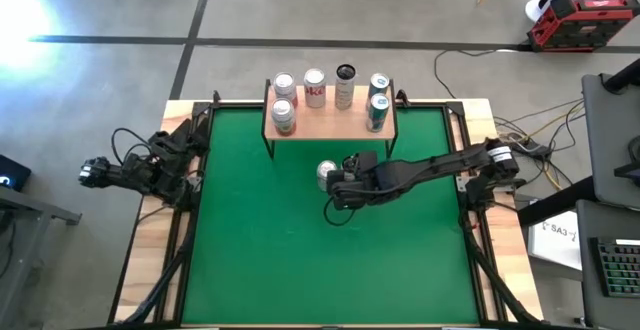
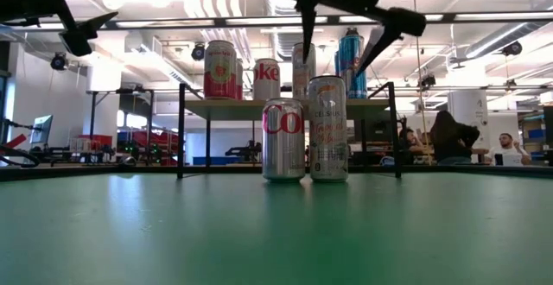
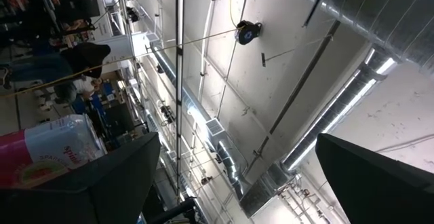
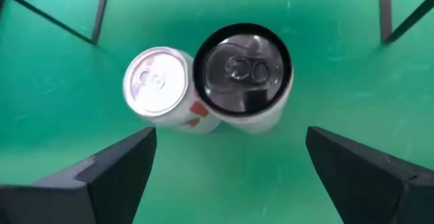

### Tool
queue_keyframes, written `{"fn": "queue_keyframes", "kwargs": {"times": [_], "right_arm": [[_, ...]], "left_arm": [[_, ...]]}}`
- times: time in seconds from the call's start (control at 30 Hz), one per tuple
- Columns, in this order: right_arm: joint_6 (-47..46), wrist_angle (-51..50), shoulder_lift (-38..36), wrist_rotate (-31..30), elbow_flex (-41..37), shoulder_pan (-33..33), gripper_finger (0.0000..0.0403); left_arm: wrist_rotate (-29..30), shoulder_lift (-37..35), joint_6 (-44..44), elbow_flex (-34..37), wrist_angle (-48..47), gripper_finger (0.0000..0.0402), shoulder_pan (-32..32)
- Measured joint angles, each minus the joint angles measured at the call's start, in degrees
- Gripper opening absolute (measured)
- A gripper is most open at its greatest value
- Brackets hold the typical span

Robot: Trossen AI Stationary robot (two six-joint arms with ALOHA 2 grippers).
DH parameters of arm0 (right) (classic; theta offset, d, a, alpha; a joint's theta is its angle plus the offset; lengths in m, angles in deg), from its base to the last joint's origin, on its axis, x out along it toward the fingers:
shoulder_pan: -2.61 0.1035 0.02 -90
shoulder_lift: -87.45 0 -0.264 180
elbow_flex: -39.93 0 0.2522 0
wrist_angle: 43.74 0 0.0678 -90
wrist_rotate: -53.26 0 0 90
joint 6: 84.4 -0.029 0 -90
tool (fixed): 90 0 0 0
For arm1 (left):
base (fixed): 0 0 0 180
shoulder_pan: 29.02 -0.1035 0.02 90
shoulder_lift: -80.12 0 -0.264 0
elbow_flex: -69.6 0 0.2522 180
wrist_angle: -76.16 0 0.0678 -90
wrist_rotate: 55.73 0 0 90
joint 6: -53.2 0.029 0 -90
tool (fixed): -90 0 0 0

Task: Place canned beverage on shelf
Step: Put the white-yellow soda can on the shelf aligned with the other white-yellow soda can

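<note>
Two cans stood upright and touching on the green mat (image 1: pixel 300 240), nearest the low camera: a silver-topped can (image 4: pixel 157 83) at nine o'clock of a taller black-topped can (image 4: pixel 243 66). Above them hovered the right gripper (image 4: pixel 227 163), fingers spread wide (holding nothing). The shelf (image 1: pixel 330 122), at twelve o'clock, carried six cans. The left gripper (image 3: pixel 234 183) waited off the mat's left edge, spread too.

Two touching cans (image 4: pixel 203 88) (upright) block the shelf (image 1: pixel 330 122) front.
</note>
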Motion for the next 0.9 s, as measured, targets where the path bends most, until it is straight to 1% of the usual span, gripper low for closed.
{"fn": "queue_keyframes", "kwargs": {"times": [0.2, 0.47, 0.63, 0.73, 0.8, 0.9], "right_arm": [[0.61, -0.36, 2.86, -4.27, 0.0, -0.39, 0.037], [1.21, 0.68, 6.6, -7.17, 0.0, -1.76, 0.037], [-2.52, 0.55, 9.7, -11.72, -0.02, -2.07, 0.037], [-3.15, 0.1, 10.47, -14.3, -0.02, -1.99, 0.037], [-4.05, 0.03, 10.81, -14.56, -0.02, -2.01, 0.0366], [-6.09, -1.23, 10.99, -14.6, -0.02, -2.13, 0.035]], "left_arm": [[0.0, 0.01, 0.0, 0.01, -0.31, 0.038, 0.01], [0.0, 0.01, 0.0, 0.0, -0.49, 0.038, 0.0], [0.0, 0.01, 0.0, 0.0, -0.49, 0.038, 0.0], [0.0, 0.01, 0.0, 0.01, -0.47, 0.038, 0.0], [0.0, 0.01, 0.0, 0.01, -0.49, 0.038, 0.01], [0.0, 0.01, 0.0, 0.01, -0.49, 0.038, 0.01]]}}
